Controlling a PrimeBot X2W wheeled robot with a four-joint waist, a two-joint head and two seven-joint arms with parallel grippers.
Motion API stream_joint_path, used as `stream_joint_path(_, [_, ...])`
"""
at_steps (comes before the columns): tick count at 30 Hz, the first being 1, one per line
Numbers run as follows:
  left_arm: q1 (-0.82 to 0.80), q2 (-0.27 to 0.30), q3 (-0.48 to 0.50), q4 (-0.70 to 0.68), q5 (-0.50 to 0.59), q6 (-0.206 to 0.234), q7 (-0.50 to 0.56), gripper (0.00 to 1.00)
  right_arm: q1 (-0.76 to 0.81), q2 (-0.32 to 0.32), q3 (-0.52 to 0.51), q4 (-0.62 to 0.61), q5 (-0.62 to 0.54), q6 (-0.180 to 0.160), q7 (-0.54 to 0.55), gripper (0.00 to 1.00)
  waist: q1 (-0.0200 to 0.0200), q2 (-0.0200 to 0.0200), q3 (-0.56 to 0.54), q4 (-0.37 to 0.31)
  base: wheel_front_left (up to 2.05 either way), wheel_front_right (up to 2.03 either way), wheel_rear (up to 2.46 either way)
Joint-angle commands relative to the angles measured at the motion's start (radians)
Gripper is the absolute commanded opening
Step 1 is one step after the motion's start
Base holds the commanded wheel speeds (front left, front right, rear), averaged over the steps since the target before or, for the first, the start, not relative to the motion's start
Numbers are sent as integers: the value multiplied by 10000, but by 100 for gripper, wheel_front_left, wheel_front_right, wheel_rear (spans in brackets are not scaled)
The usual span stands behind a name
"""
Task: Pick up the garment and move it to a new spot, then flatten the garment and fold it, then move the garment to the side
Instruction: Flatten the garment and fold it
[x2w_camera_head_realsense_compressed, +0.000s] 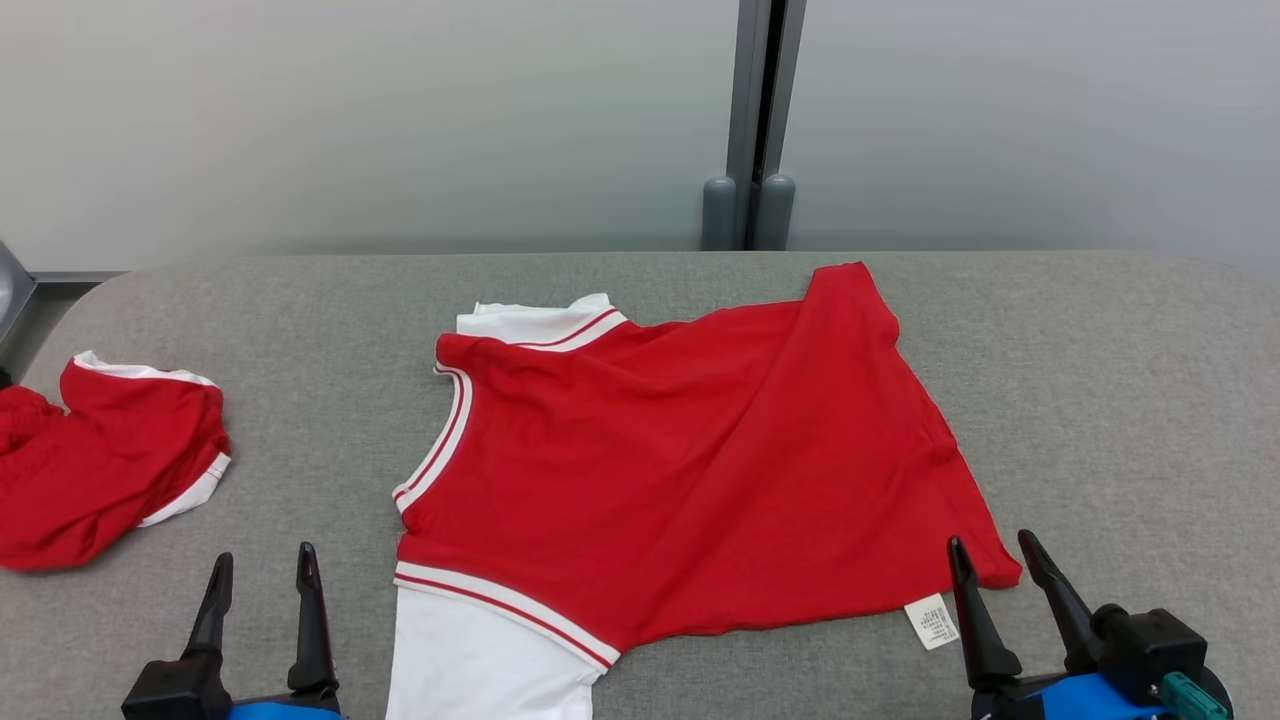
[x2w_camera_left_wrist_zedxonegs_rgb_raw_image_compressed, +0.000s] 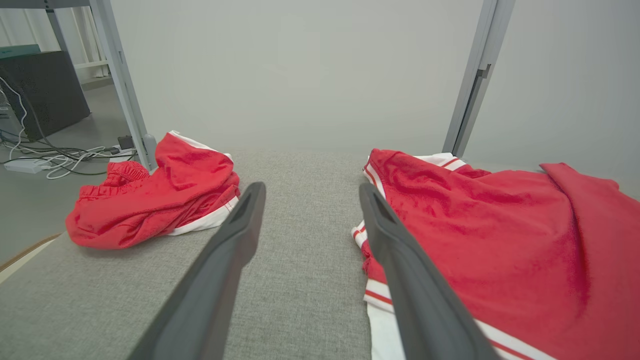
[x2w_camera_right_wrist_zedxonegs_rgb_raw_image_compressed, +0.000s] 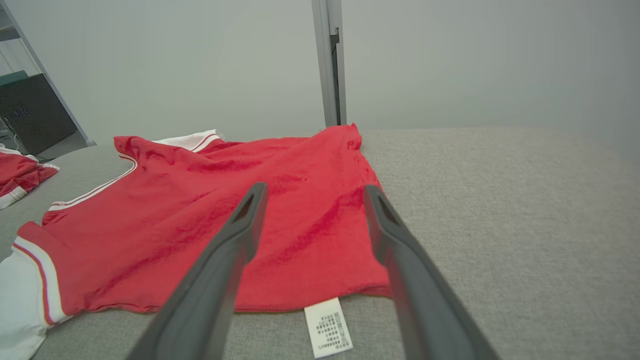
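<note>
A red shirt with white sleeves and striped trim lies spread on the grey table, neck to the left, hem to the right, with some wrinkles. Its white care label sticks out at the near right corner. My left gripper is open near the front edge, just left of the shirt's white sleeve, holding nothing. My right gripper is open at the shirt's near right corner, fingers over the hem beside the label. In the wrist views both gripper pairs stand apart and empty.
A second red garment with white trim lies crumpled at the table's left edge. The grey padded table has bare room on the right. A metal post stands behind the table against a pale wall. Cables lie on the floor at left.
</note>
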Motion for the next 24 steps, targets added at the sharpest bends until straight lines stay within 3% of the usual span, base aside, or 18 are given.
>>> stream_joint_path(1, [15,10,24,3,4,-16,-24,100,127,9,-11,-68,28,1,3,100,0,1,9,15,0,0,0])
stream_joint_path(16, [43,29,97,64,47,-49,-24,100,127,10,9,68,112,1,-2,100,0,1,37,35,0,0,0])
stream_joint_path(24, [58,12,-324,586,10,-93,-24,100,-72,1,-433,714,6,1,-55,100,0,1,134,71,0,0,0])
